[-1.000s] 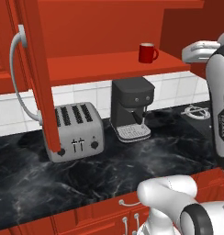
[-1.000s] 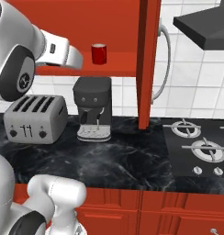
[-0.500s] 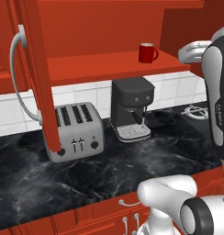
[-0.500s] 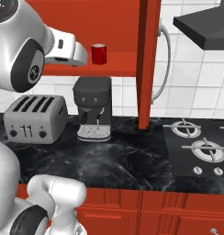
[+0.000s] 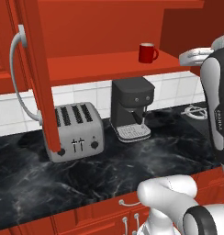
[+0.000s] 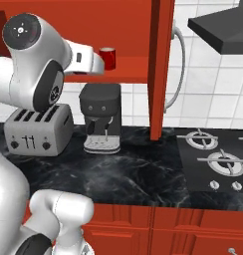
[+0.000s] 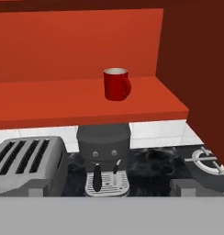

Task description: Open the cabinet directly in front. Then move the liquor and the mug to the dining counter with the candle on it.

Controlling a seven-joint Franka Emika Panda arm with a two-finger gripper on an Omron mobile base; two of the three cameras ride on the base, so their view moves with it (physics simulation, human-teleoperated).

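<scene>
Since 1 second ago the arm has moved forward toward the mug, its elbow now high at the left of the right base view; nothing else has shifted. Largest is the cabinet (image 5: 86,27), both doors swung open, 1 door edge (image 5: 40,78) hanging in front of the toaster. Below it the black marble surface (image 5: 86,170) carries the 4-slot toaster (image 5: 75,131) and, just beside it, the dark coffee machine (image 5: 131,108). A hob (image 6: 215,162) sits to the right. The mug (image 7: 116,84) stands upright on the cabinet's red shelf (image 7: 86,108), above the coffee machine. The gripper's jaws are open.
</scene>
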